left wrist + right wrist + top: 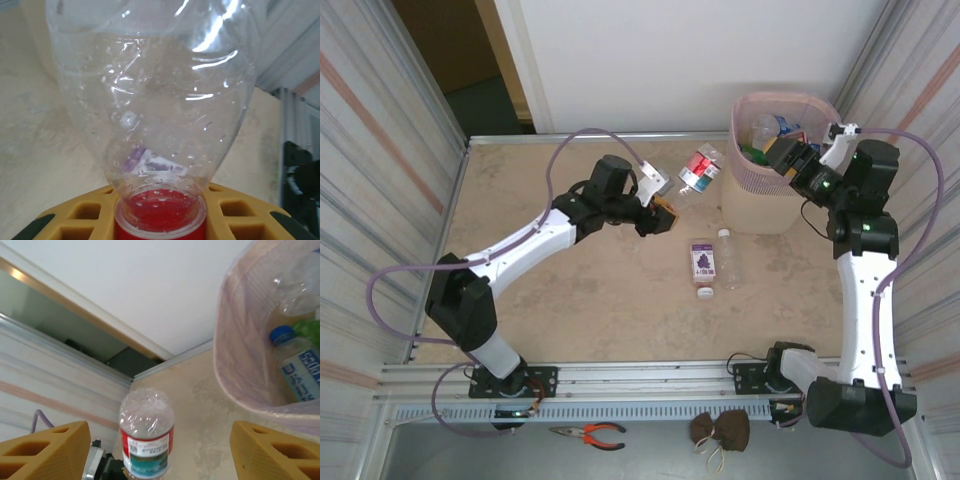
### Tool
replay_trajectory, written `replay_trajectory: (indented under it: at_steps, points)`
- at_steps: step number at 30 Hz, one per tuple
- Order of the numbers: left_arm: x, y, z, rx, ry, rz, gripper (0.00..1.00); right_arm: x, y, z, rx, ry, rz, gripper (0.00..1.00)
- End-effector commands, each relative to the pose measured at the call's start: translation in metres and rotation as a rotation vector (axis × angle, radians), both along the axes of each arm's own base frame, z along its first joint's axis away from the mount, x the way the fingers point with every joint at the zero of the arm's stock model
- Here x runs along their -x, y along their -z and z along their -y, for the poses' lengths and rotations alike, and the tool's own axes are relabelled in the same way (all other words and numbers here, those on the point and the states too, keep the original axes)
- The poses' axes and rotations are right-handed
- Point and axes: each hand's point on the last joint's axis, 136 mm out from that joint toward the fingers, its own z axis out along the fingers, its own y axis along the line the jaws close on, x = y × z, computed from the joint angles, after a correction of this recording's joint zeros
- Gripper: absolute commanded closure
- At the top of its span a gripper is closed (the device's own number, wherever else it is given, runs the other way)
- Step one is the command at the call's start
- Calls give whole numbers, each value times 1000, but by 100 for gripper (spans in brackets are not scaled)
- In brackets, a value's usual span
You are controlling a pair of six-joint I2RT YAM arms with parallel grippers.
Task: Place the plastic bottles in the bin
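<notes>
My left gripper (665, 212) is shut on the red cap of a clear plastic bottle (697, 172) with a red and blue label, held above the table left of the bin (760, 210). In the left wrist view that bottle (150, 90) rises from between the yellow fingers (70, 215). My right gripper (778, 158) hangs over the bin's pink mesh rim, open, with nothing between its fingers (45, 450). The bin (240, 340) holds several bottles, one with a blue cap (300, 365). Two more bottles lie on the table: a purple-labelled one (703, 262) and a clear one (728, 258).
Ribbed metal walls close in the table on the left and right. The right arm (860, 280) stands along the right side. Pliers (588, 434) and a small brown pouch (722, 430) lie below the table's front rail.
</notes>
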Motion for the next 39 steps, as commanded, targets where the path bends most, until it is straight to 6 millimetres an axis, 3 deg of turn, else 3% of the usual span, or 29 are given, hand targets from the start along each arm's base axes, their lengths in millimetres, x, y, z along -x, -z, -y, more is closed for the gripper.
replay_trajectory:
  at_steps: [1, 8, 16, 24, 32, 39]
  points:
    - [22, -43, 15, 107, 116, 43, 70, 2, -9, -19, -51, -103, 15, 23]
    - [29, -49, 33, 76, 148, 60, 69, -3, 3, -36, -80, -198, -42, 15]
    - [28, -49, 45, 57, 147, 59, 69, -6, 10, -49, -77, -262, -74, 15]
    - [13, -36, 43, -12, 64, 42, 69, -6, 1, -40, -18, -191, -18, 14]
    - [14, -34, 45, -10, 66, 26, 70, -5, -6, -31, 14, -130, 25, 11]
    - [13, -34, 49, -7, 79, 9, 69, -3, -6, -43, -25, -208, 19, 11]
